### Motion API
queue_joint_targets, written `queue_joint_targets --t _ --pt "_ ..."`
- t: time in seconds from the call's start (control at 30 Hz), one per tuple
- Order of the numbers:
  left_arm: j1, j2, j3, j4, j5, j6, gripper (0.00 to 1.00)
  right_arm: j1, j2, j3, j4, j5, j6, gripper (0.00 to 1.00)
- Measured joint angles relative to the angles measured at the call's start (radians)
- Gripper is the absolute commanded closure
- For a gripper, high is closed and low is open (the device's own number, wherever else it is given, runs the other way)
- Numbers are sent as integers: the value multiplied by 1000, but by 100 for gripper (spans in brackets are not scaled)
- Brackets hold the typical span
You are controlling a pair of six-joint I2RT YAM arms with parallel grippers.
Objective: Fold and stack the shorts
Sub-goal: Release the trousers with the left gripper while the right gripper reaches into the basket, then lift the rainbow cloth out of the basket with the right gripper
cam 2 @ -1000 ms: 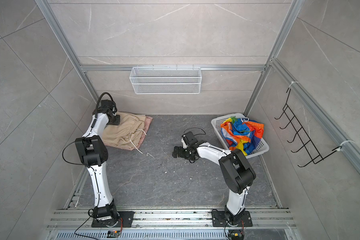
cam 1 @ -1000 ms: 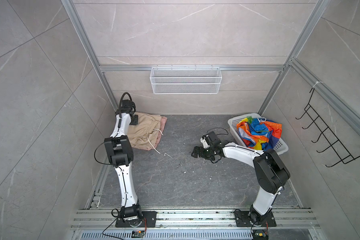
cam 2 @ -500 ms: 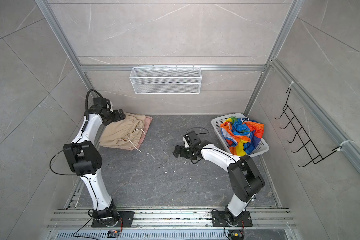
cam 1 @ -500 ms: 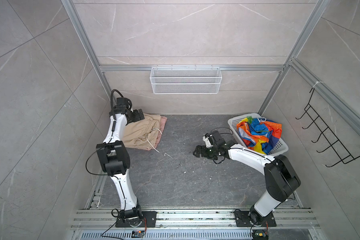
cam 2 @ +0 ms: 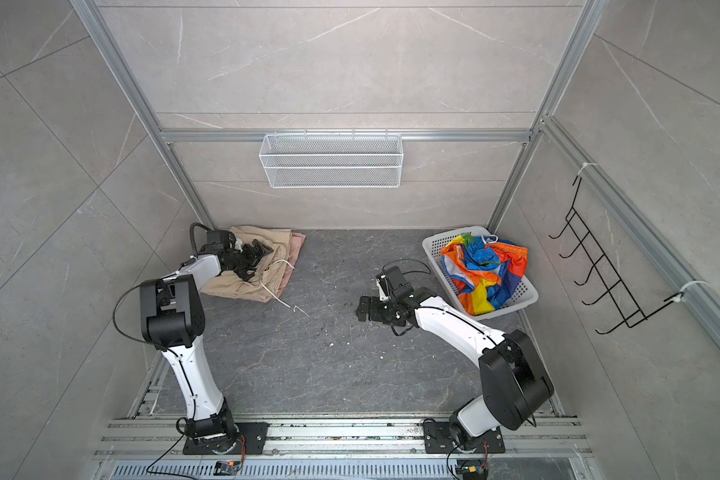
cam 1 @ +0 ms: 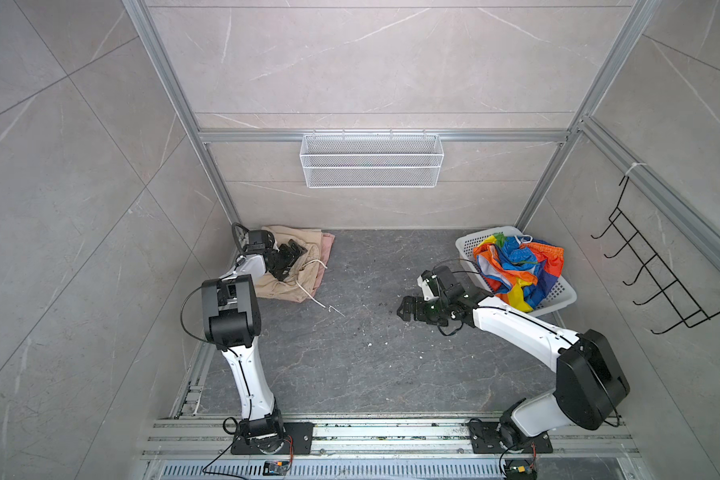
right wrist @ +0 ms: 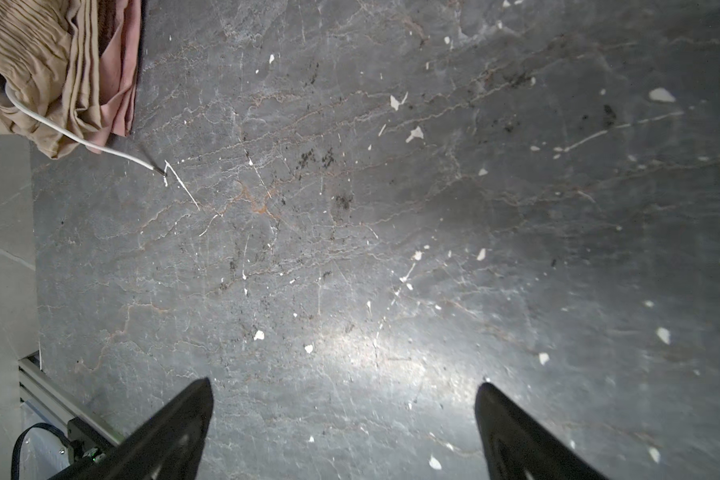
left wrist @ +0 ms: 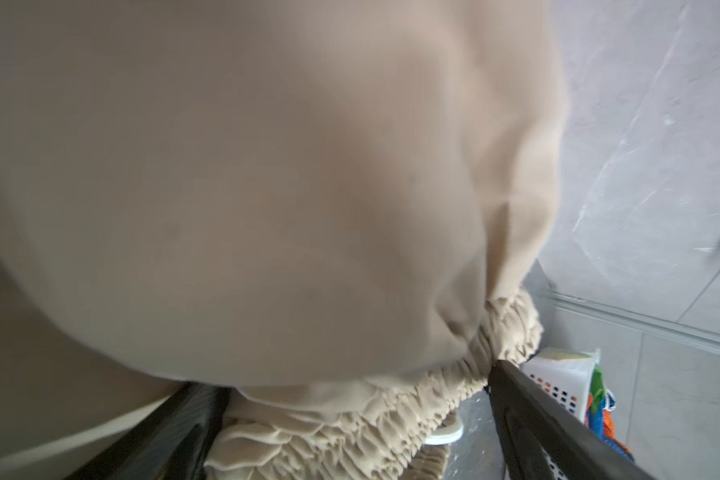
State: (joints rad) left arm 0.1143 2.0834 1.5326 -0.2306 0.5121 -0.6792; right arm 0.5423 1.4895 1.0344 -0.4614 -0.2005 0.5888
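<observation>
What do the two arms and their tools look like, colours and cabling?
Both match: glossy white link shells with boxy black joint housings, on the left arm and right arm. Thin black cables loop outside the joints. The left tool and right tool are black, each with two flat tapered fingers. Black base plates sit on a metal rail.

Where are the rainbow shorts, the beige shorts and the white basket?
rainbow shorts point(cam 1: 516, 266): a top view, on the crumpled middle.
beige shorts point(left wrist: 267, 166): left wrist view, on the smooth cloth.
white basket point(cam 1: 467, 245): a top view, on its holey far wall.
</observation>
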Motion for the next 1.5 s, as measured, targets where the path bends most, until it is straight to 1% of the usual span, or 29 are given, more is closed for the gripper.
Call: queue_joint_targets --t 0.1,0.2,0.27,0.33,0.4,0.47,0.5,0.57,0.67,0.77,0.83,0.9,0.97,1.0,1.03,1.1,1.17,1.27,1.33,1.4,1.5 --pt "-23 -31 33 -38 -15 19 0 -89 -103 -3 -27 -5 11 0" --pt "-82 -88 100 -96 -71 87 0 -198 -212 33 -80 65 11 1" --pt "-152 -149 132 -119 -134 152 0 -256 -246 74 -101 111 10 1" --pt "-246 -215 150 -144 -215 226 0 -320 -248 106 -108 137 10 0" --pt "-365 -271 164 -164 -315 314 0 -397 -231 120 -107 141 11 0" --pt "-503 -306 175 -174 -427 407 0 -495 -196 124 -106 141 11 0" --pt "-556 -312 177 -176 -472 445 0 -538 -177 125 -106 142 12 1" --pt "-692 -311 179 -182 -581 536 0 -628 -127 129 -107 145 15 1" --pt "-840 -287 172 -174 -732 678 0 -717 -54 138 -103 153 15 0" --pt "-941 -228 174 -142 -851 811 0 -767 29 154 -83 143 15 0" --pt "-980 -167 190 -148 -904 858 0 -781 88 176 -71 133 15 1" --pt "-998 -107 206 -155 -934 878 0 -790 158 211 -61 126 14 1" --pt "-1002 -71 206 -179 -953 883 0 -795 233 251 -50 120 13 9" --pt "-1002 -65 206 -191 -957 883 0 -798 262 264 -40 116 11 15" --pt "-1002 -64 206 -203 -957 881 0 -799 291 274 -28 113 8 22" --pt "-1002 -69 206 -205 -952 869 0 -801 335 277 -4 106 2 44" --pt "-1001 -75 206 -203 -936 845 0 -801 369 277 8 100 -1 72" --pt "-1001 -78 206 -206 -899 819 0 -801 374 266 27 100 2 92" --pt "-1001 -78 209 -218 -892 816 0 -801 354 265 30 99 -5 100" --pt "-1001 -78 222 -241 -896 814 0 -801 303 265 21 99 -10 100" --pt "-995 -78 251 -255 -902 803 0 -801 181 286 -8 94 -13 100"
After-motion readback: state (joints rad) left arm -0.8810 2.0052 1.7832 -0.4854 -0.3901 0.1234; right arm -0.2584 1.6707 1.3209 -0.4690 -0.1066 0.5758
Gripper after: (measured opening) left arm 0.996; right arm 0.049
